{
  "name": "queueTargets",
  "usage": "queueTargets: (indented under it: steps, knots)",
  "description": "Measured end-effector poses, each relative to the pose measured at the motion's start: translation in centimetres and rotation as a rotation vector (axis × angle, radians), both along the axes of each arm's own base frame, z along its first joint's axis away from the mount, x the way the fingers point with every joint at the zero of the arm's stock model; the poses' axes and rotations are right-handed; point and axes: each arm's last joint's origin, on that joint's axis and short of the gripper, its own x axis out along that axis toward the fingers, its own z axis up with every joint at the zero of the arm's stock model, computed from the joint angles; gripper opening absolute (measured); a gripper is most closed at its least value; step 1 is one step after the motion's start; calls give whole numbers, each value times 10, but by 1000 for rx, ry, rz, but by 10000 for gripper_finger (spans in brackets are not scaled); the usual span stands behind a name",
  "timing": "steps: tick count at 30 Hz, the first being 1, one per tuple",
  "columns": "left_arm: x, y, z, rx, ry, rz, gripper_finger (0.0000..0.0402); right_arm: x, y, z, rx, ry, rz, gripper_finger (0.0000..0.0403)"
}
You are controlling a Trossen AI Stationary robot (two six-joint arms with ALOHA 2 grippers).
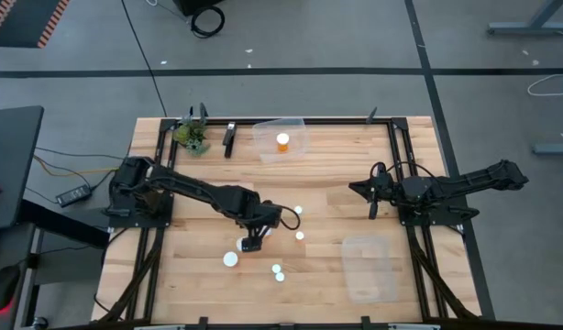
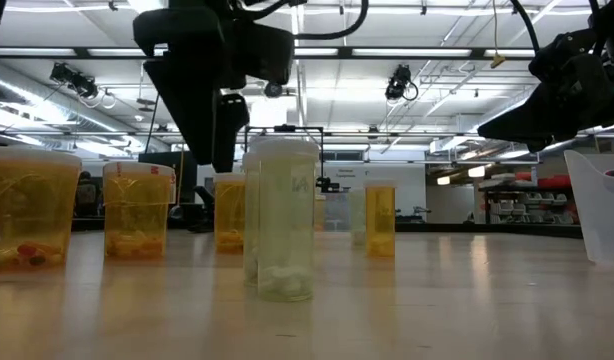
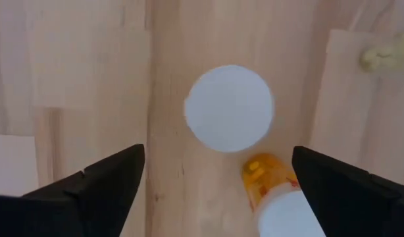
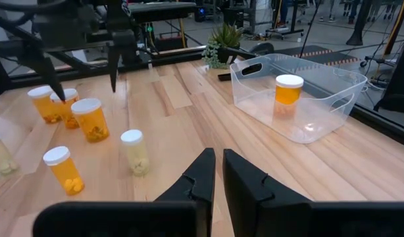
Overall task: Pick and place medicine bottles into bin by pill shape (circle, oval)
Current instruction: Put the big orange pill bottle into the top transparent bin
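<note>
Medicine bottles (image 1: pixel 230 258) stand under the spread left gripper (image 1: pixel 251 242); right gripper (image 1: pixel 371 203) pressed together

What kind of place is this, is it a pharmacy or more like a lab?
Most likely a robotics lab or workshop, not a pharmacy. Two robot arms are bolted to a wooden table on a bare concrete floor, and the low view shows open ceiling lights and storage shelves behind.

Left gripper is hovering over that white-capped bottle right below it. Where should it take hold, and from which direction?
Come straight down from above. The bottle stands upright, showing only its round white cap, roughly centred under the open left gripper. Close on the cap or just under it; watch the orange bottle close beside it.
</note>
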Motion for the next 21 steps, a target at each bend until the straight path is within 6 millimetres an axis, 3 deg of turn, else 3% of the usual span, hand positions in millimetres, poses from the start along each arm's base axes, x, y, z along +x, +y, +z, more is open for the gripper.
queueTargets:
  steps: [10, 21]
  knots:
    - [13, -2, -22, 8, -2, -18, 385, 0, 0, 0, 0, 0, 0, 37]
    - [22, -7, -28, 38, -68, -51, 365, 0, 0, 0, 0, -1, 0, 37]
